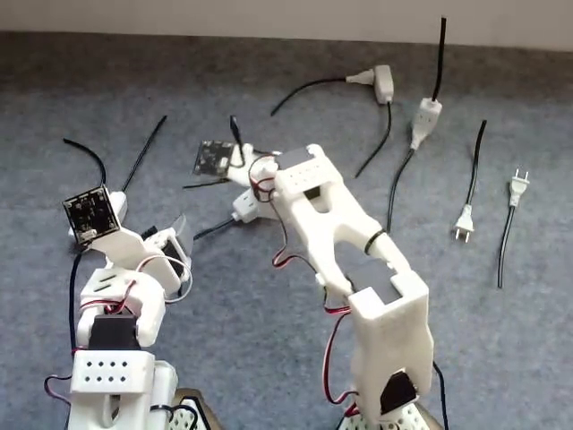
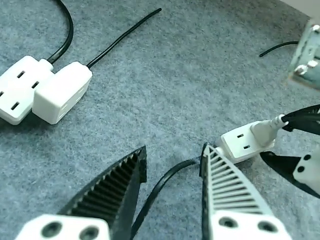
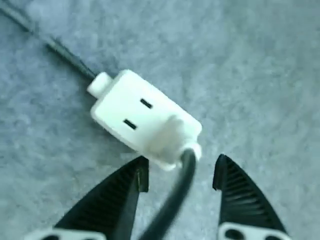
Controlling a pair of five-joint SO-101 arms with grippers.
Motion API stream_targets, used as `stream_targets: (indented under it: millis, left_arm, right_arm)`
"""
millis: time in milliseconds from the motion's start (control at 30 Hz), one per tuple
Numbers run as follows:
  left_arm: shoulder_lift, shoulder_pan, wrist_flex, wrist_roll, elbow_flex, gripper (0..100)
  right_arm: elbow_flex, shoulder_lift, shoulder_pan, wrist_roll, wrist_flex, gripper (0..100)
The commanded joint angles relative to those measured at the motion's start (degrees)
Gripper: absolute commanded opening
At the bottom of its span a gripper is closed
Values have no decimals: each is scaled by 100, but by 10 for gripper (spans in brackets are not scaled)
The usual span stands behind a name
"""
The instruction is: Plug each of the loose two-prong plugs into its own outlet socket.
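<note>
Just ahead of right end effector (image 3: pixel 181 159), part open: outlet socket (image 3: pixel 135 112), plug (image 3: pixel 172 136) seated, cord (image 3: pixel 175 200) in gap.

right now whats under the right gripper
Below the open right gripper a white outlet socket lies on the grey carpet, a white plug at its end, its black cable running between the fingers. The prongs are covered, so their depth is unclear.

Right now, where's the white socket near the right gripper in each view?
High view: socket mid-table, at the right arm's tip.
Left wrist view: socket just past the left gripper, a plug in its end.
Right wrist view: socket just ahead of the right gripper.
Shared landmark: its black cable.
</note>
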Motion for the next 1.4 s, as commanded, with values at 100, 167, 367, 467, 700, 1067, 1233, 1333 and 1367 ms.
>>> stream_targets:
  millis: [100,167,367,467,700,1067,1233,1333,1367]
  left_arm:
    - [-57,101,-114,-9,-13,189]
    - [-57,110,-114,-9,-13,189]
    - [-57,110,-114,0,-13,189]
    - [-57,110,-114,0,-13,189]
    - [-57,101,-114,0,-13,189]
    - [-57,-259,-114,18,-40,189]
    - [-57,-435,-114,18,-40,189]
    - [-57,-426,-123,18,-40,189]
    - [-57,-426,-123,18,-40,189]
  right_arm:
    - [-75,-57,620,-870,-207,217]
    - [-84,-75,787,-1301,-198,217]
    - [-75,-295,980,-1565,840,217]
    - [-66,-664,734,-1574,1464,217]
    - [-22,-1253,-110,-2409,1727,217]
    - [-13,-1209,-1253,-2497,2079,217]
    - [-13,-1112,-1332,-2497,1244,217]
    - [-48,-804,-1332,-2637,558,217]
    - [-57,-681,-1323,-2884,391,217]
